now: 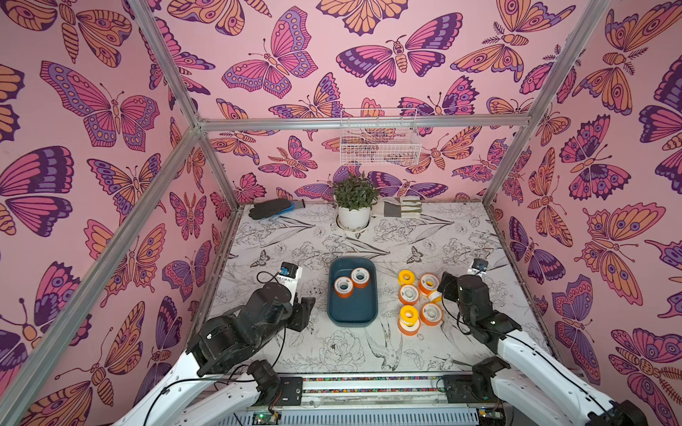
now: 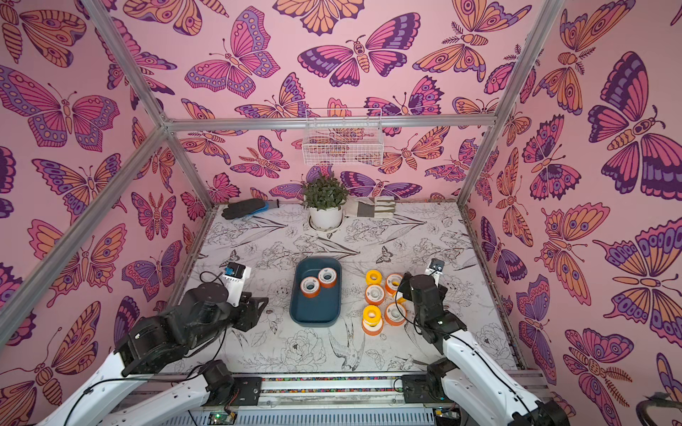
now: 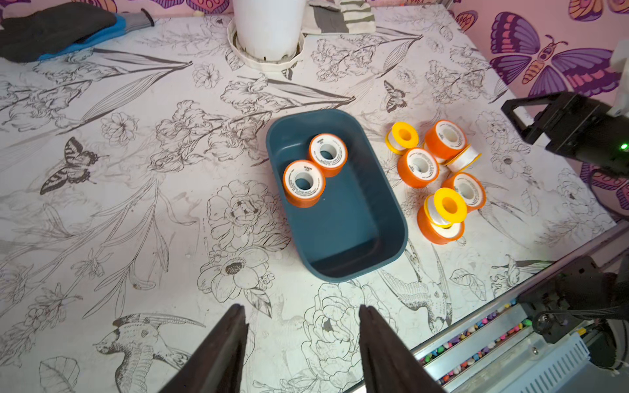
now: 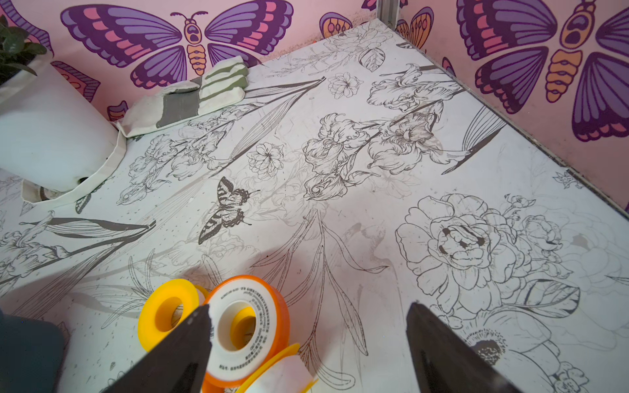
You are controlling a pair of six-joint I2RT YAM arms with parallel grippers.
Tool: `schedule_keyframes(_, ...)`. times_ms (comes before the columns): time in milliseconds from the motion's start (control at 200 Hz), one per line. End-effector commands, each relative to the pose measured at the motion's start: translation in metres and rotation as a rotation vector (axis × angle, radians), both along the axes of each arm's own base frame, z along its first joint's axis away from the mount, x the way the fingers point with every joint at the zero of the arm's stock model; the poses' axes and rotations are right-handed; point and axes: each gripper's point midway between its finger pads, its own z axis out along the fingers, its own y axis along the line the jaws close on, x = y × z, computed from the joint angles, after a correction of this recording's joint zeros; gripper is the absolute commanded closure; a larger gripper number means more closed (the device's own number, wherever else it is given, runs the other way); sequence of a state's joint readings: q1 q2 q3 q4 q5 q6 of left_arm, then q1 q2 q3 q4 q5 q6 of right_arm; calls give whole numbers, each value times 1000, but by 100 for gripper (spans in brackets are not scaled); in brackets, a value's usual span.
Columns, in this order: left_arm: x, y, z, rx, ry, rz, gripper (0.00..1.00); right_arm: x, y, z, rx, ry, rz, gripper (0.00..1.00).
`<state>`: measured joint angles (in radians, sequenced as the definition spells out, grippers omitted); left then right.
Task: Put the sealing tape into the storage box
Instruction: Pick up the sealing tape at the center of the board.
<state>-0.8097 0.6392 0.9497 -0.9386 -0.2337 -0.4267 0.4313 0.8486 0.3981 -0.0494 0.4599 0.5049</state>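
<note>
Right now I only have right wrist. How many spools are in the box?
Observer: Two orange spools, at the far end of the box.
Operator: How many outside?
Observer: I count seven loose spools, clustered right of it.
Operator: Left pincer?
Observer: Left pincer is open and empty, left of the box.

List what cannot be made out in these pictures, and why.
- Print on boxed spool: too small, left wrist view.
- Box: cut by edge, right wrist view.
- Plant: leaves cut by edge above pot, left wrist view.
- Basket contents: lost against wallpaper, both top views.
</note>
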Motion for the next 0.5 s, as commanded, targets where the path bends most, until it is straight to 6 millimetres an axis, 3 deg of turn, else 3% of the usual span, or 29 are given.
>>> schedule_keyframes(0,-2,9,-10,35,3,18,36,11,7,16,-5,5,30,7)
schedule_keyframes(230,-2,9,-14,51,15,12,33,21,36,11,-74,260,176,3)
schedule_keyframes(295,-1,9,-16,54,25,17,24,22,43,3,-98,350,222,1)
schedule_keyframes(496,1,9,-19,58,42,20,11,28,56,-19,-135,565,290,1)
